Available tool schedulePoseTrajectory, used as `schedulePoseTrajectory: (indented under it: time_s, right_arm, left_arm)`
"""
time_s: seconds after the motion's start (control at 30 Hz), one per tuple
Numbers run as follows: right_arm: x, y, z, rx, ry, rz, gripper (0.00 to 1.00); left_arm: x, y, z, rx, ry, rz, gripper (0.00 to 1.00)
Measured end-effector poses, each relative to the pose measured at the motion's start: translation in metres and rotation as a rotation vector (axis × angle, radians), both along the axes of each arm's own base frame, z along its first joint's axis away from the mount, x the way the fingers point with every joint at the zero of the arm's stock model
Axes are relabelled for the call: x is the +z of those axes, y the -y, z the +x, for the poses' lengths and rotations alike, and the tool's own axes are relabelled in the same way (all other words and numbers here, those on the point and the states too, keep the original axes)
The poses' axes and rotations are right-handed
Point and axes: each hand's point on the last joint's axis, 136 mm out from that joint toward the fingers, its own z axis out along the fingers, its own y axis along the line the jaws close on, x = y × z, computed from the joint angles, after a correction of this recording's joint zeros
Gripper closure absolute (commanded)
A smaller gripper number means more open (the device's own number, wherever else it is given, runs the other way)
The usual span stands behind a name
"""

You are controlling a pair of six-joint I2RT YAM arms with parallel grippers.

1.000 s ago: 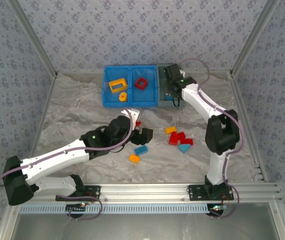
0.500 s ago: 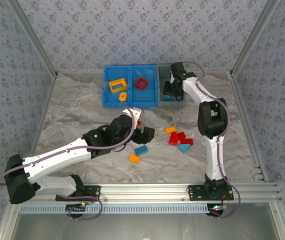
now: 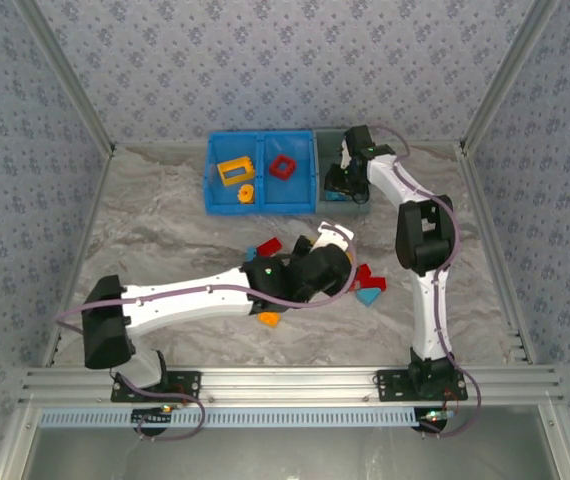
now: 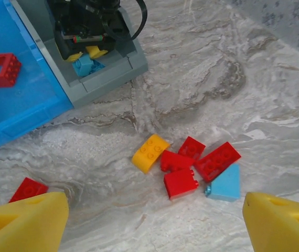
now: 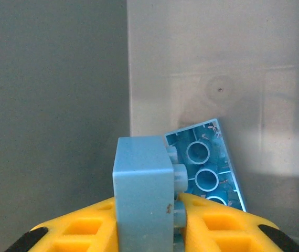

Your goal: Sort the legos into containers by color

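- Marbled grey-white desk (image 3: 165, 220), papered walls behind; the three joined bins stand at its far edge.
- Each bin seems to have its colour. A yellow frame (image 3: 234, 172) lies in the left blue bin (image 3: 211, 185) and a red frame (image 3: 284, 167) in the middle blue bin (image 3: 305, 205), so blues go to the grey bin (image 4: 113, 73).
- Right hand (image 5: 155, 231) is down inside the grey bin, pinching a light-blue brick (image 5: 141, 184) between its yellow fingers. It is placed for a drop, I judge.
- The brick is held on its side, studs pointing sideways against one finger. Its visible face is taller than wide, so its long axis seems to run along the fingers.
- Just behind it a second blue brick (image 5: 207, 168) lies on the bin floor, hollow underside up, long axis slanting slightly across the view.
- Left hand (image 4: 155, 220) hovers spread wide and empty above the loose cluster, likely choosing the next piece.
- There, a yellow-orange brick (image 4: 150, 153) and a long red brick (image 4: 217, 160) lie studs up, both long axes diagonal, with a blue wedge (image 4: 225, 184) touching the reds.
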Motion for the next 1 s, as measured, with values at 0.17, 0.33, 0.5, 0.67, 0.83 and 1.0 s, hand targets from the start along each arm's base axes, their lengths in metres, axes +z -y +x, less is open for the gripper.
schedulePoseTrajectory:
  time_s: [0.17,0.33,0.5,0.67,0.83,1.0]
  right_arm:
    - [-0.009,0.0,-0.004,0.014,-0.03,-0.008,0.47]
    - [-0.004,0.002,-0.006,0.013,-0.024,-0.013,0.47]
    - [0.036,0.007,-0.012,0.001,0.046,-0.021,0.49]
    - [0.116,0.016,-0.026,-0.025,0.217,-0.028,0.5]
    - [0.178,0.0,-0.079,0.007,0.397,-0.025,0.48]
    - [0.168,-0.081,-0.178,0.234,0.468,0.027,0.43]
  left_arm:
    - [-0.009,-0.004,0.001,0.016,0.006,0.051,0.14]
    - [-0.006,-0.014,0.001,0.043,0.006,0.054,0.14]
    - [0.005,-0.049,-0.003,0.103,-0.01,0.014,0.16]
    - [0.011,-0.103,0.0,0.218,-0.061,-0.039,0.17]
    - [0.001,-0.182,0.012,0.414,-0.135,-0.071,0.18]
    - [-0.033,-0.27,0.003,0.636,-0.254,-0.086,0.18]
